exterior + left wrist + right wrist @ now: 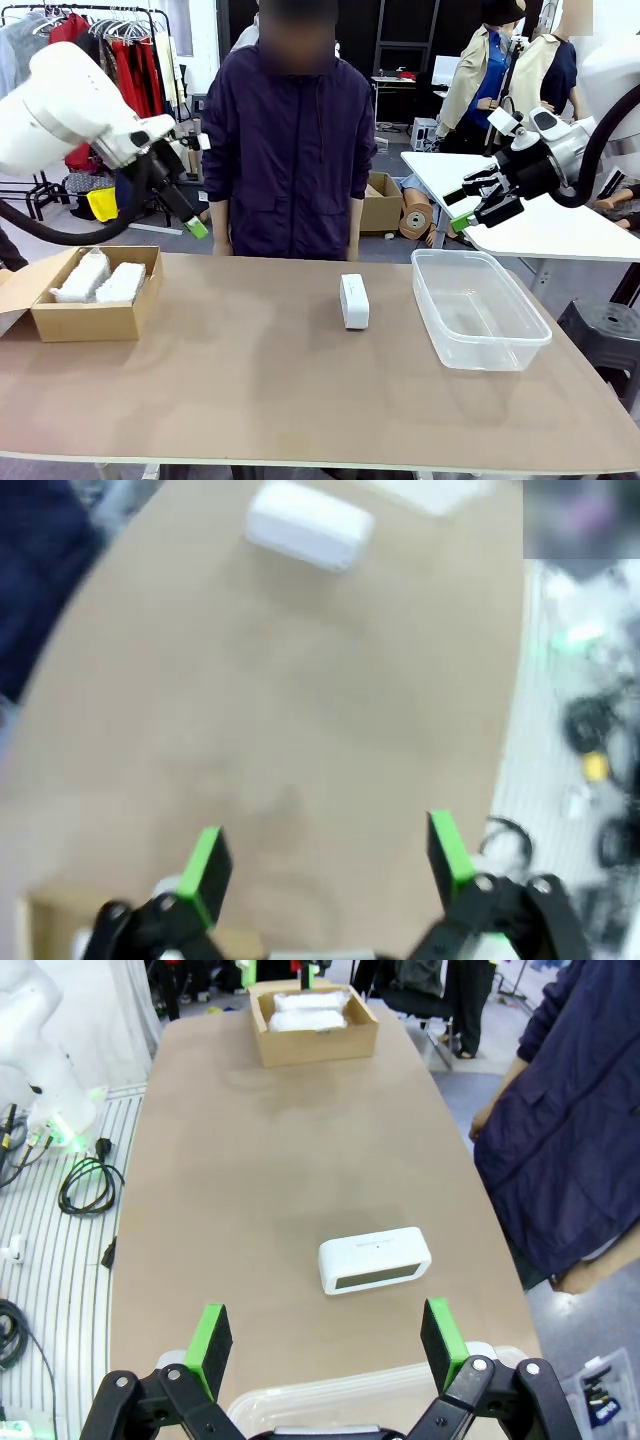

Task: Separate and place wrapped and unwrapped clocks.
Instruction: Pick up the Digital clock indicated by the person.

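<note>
Above the tub end of the surface [250,380], the right pincer [462,208] hangs with its jaws spread wide and nothing between them. Seen along its fingers, the rim of the clear tub [330,1392] lies just beneath and the unwrapped clock [375,1260] sits a little ahead on bare surface. Its long axis runs across that view, in line with the gap between the two pads. Closing on its narrow sides would likely call for a quarter turn of the wrist.

The left pincer [190,215] is equally agape and empty, raised near the cardboard box [85,320], where both wrapped clocks [100,280] already lie side by side. From there the unwrapped clock is well apart, so the right arm looks better placed to fetch it.
</note>
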Motion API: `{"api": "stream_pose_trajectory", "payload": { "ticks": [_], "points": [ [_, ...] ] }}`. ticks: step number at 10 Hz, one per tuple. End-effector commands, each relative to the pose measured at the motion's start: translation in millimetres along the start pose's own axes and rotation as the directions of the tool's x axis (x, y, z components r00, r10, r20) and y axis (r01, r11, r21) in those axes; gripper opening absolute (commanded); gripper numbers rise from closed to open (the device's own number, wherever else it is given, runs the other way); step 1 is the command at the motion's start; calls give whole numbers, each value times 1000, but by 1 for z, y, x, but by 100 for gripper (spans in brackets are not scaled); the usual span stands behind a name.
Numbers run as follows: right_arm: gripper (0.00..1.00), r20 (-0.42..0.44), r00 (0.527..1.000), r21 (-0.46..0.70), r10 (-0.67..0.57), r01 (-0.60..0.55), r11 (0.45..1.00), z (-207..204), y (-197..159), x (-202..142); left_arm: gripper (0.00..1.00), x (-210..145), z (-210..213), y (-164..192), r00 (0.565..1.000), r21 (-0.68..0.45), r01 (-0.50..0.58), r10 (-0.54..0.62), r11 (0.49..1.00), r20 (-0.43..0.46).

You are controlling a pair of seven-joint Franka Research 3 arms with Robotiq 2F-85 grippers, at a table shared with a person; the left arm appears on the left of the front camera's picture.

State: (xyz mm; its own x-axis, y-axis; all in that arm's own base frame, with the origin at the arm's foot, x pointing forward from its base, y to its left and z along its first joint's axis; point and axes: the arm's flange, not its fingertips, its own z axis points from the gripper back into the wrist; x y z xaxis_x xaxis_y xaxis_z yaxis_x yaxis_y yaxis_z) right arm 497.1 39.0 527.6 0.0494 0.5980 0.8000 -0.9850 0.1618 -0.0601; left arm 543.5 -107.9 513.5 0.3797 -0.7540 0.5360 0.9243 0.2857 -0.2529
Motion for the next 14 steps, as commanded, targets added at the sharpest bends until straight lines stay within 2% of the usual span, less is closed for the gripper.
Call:
{"api": "stream_pose_trajectory", "payload": {
  "ticks": [1, 2, 3, 6, 11, 14],
  "points": [
    [100, 7, 1000, 2, 8, -8, 1000, 1, 1, 2, 100, -2, 15, 10, 980, -129, 201, -197, 971, 40],
    [100, 7, 1000, 2, 8, -8, 1000, 1, 1, 2, 100, 1, 21, 7, 953, -129, 294, -281, 947, 113],
    [100, 7, 1000, 2, 8, -8, 1000, 1, 1, 2, 100, 3, 24, 3, 915, -66, 369, -350, 927, 200],
    [100, 7, 1000, 2, 8, -8, 1000, 1, 1, 2, 100, 4, 26, 2, 865, 29, 430, -421, 902, 272],
    [100, 7, 1000, 2, 8, -8, 1000, 1, 1, 2, 100, 0, 30, 2, 875, 205, 391, -431, 897, 220],
    [100, 7, 1000, 2, 8, -8, 1000, 1, 1, 2, 100, -7, 35, 5, 886, 236, 379, -425, 895, 188]
  ]
}}
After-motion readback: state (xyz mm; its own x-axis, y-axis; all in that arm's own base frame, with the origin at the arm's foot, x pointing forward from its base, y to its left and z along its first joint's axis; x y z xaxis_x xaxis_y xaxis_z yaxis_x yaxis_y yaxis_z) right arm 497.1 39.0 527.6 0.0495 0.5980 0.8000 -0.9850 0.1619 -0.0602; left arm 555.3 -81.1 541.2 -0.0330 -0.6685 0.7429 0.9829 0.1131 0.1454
